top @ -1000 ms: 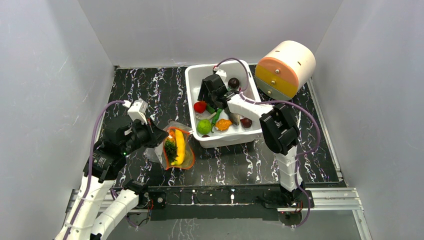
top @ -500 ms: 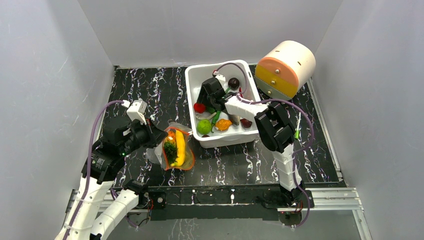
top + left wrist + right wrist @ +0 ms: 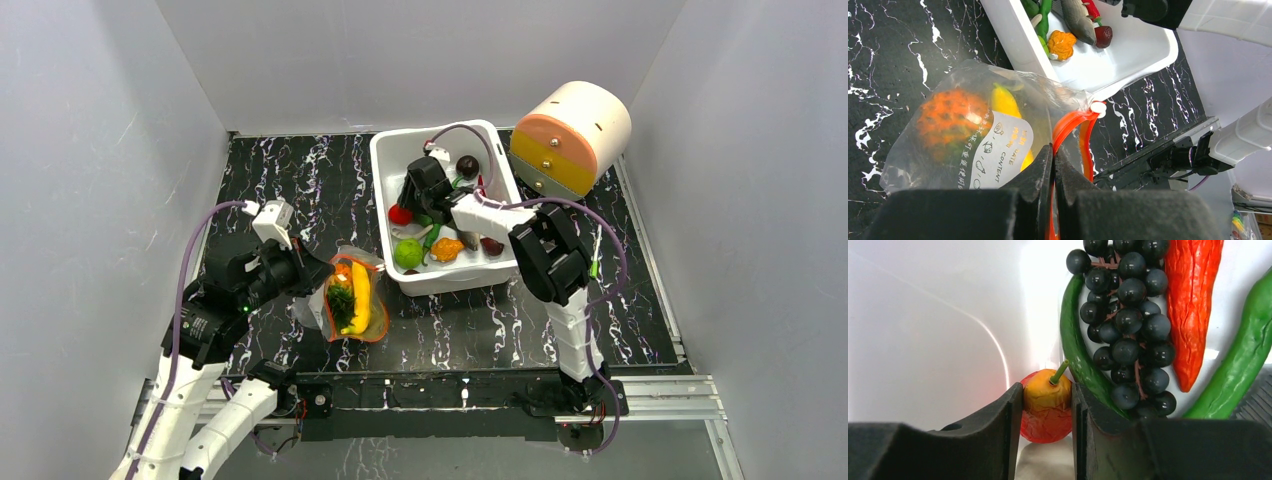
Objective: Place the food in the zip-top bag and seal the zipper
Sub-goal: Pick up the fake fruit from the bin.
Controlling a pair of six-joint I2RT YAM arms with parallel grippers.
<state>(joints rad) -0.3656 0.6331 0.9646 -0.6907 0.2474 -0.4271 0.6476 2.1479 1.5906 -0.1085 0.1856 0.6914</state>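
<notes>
Inside the white bin, the right hand pinches a red apple between its two fingers, the fruit sitting on the bin floor near the left wall. Dark grapes, a red chili and a long green pepper lie just beside it. Off the bin's near-left corner, the zip-top bag lies on the black marbled surface, its mouth gaping. The left hand, fingers pressed together, grips the bag by its red-orange zipper. A yellow banana and an orange pineapple show through the clear plastic.
</notes>
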